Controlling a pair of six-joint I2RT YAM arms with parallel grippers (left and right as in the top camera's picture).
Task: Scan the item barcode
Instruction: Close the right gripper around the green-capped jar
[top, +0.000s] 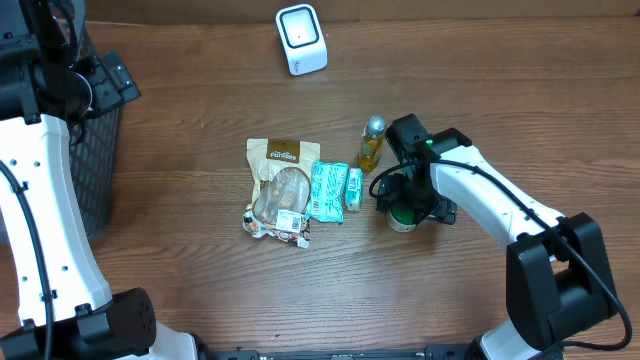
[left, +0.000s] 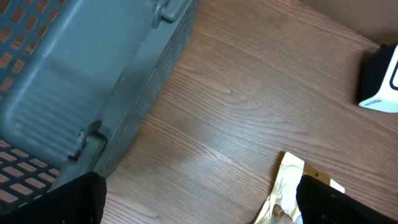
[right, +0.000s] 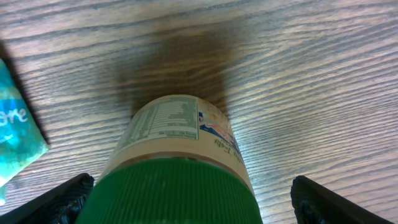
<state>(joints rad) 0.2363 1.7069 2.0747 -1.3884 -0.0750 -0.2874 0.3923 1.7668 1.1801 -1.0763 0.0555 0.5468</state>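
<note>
Green-lidded jar (right: 180, 143) upright, directly under right gripper (right: 196, 202), between its spread, empty fingers (right: 62, 199); long axis vertical. Left gripper (left: 199, 205) likewise spread, well apart beside basket (left: 93, 74).

A brown wooden table (top: 180, 280) is filling the view under even light, grain running side to side. A grey slotted basket (top: 105, 170) is standing at the table's left edge; a pale strip (top: 450, 6) is showing beyond its far edge.
</note>
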